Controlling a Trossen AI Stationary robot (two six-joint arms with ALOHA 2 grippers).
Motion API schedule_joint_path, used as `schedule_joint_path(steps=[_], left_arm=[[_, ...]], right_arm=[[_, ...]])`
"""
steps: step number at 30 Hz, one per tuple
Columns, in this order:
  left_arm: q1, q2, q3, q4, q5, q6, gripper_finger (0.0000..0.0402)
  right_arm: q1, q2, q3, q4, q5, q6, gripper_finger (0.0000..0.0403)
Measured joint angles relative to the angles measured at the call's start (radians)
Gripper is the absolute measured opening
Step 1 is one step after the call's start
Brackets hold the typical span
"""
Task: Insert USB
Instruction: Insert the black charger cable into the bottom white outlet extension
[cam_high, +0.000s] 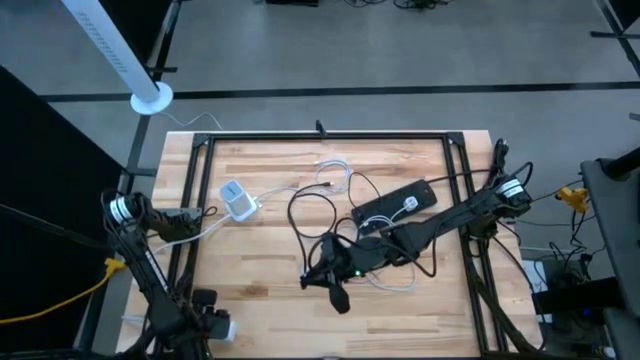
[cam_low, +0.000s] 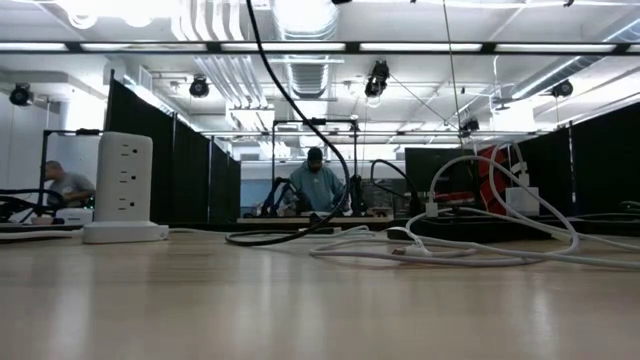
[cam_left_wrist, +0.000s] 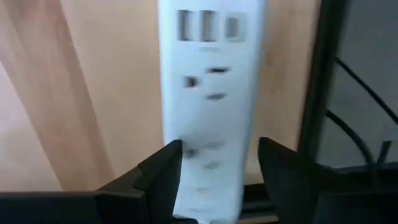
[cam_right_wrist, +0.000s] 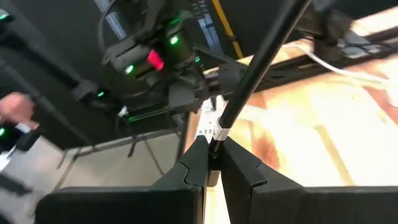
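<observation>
USB cable (cam_right_wrist: 261, 56) — thin, black, with a white band just above the grip — is pinched between the closed fingers of the right gripper (cam_right_wrist: 213, 165), held over the middle front of the bench (cam_high: 260, 310). Its plug end is hidden by the fingers. The cord looks light and limp, so I judge a hold close to the plug is needed to stop the tip from swinging. The plug itself should be stiff but small and easy to skew.

At the bench's near left corner, the left gripper (cam_left_wrist: 217, 165) is part open around a white power strip (cam_left_wrist: 208, 93), a finger on each long side. The strip looks rigid and smooth — likely slippery — and its USB ports (cam_left_wrist: 205, 26) sit at the far end.
</observation>
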Motion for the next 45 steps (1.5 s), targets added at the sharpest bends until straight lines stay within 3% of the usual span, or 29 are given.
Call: schedule_joint_path(steps=[5, 8, 10, 15, 17, 23, 26, 31, 37, 45], left_arm=[[0.003, -0.024, 0.018, 0.003, -0.02, -0.014, 0.0183], [0.021, -0.073, 0.054, 0.001, -0.127, -0.023, 0.0173], [0.045, -0.124, 0.082, -0.023, -0.276, -0.02, 0.0166], [0.135, -0.269, 0.103, -0.006, -0.796, -0.003, 0.0145], [0.198, -0.307, 0.093, 0.083, -0.89, 0.092, 0.0138], [0.387, -0.335, 0.066, 0.477, -0.886, 0.461, 0.012], [0.431, -0.336, 0.066, 0.589, -0.858, 0.579, 0.0113], [0.464, -0.324, 0.064, 0.67, -0.781, 0.614, 0.0109], [0.488, -0.275, 0.062, 0.888, -0.666, 0.712, 0.0118], [0.533, -0.237, 0.06, 0.926, -0.576, 0.658, 0.0136]], right_arm=[[-0.009, 0.0, 0.0, 0.013, -0.122, -0.128, 0.0014], [-0.024, 0.0, 0.0, 0.006, -0.238, -0.238, 0.0014], [-0.038, 0.0, 0.0, -0.003, -0.319, -0.289, 0.0014], [-0.104, 0.0, 0.0, -0.018, -0.535, -0.268, 0.0014], [-0.127, 0.0, 0.0, -0.018, -0.566, -0.267, 0.0014], [-0.143, 0.0, 0.0, -0.009, -0.662, -0.23, 0.0015], [-0.126, 0.0, 0.0, -0.009, -0.679, -0.215, 0.0015], [-0.113, -0.006, 0.0, 0.006, -0.684, -0.207, 0.0014], [-0.114, -0.006, 0.0, 0.012, -0.683, -0.212, 0.0014], [-0.114, -0.008, 0.017, 0.003, -0.679, -0.251, 0.0015]])
